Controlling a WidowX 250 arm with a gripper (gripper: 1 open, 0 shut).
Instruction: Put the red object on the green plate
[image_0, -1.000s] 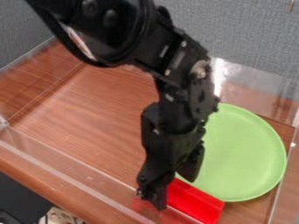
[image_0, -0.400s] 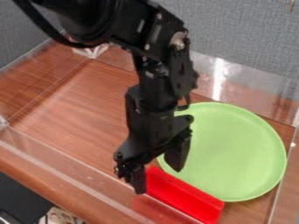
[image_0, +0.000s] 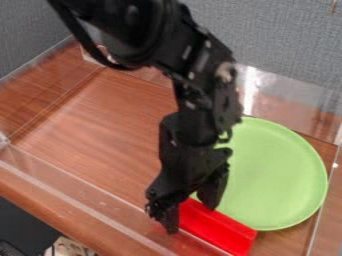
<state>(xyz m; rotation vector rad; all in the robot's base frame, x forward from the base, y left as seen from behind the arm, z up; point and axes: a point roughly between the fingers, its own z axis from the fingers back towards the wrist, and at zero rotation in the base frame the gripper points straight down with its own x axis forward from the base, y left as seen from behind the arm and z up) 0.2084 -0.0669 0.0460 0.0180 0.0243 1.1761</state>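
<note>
Spreading open fingers (image_0: 187, 205) above red object (image_0: 221, 229), green plate (image_0: 283, 170), wooden table (image_0: 80, 120), clear walls (image_0: 40, 175)

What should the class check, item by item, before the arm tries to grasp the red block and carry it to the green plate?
1. Gripper open: ok, fingers stand apart.
2. Gripper above the red block: ok, its fingers hang at the block's left end.
3. Block free to lift: cannot tell, it lies close to the clear wall.
4. Green plate bare for the block: ok.
5. Block already on plate: not ok, it lies on the wooden table at the plate's near edge.
</note>
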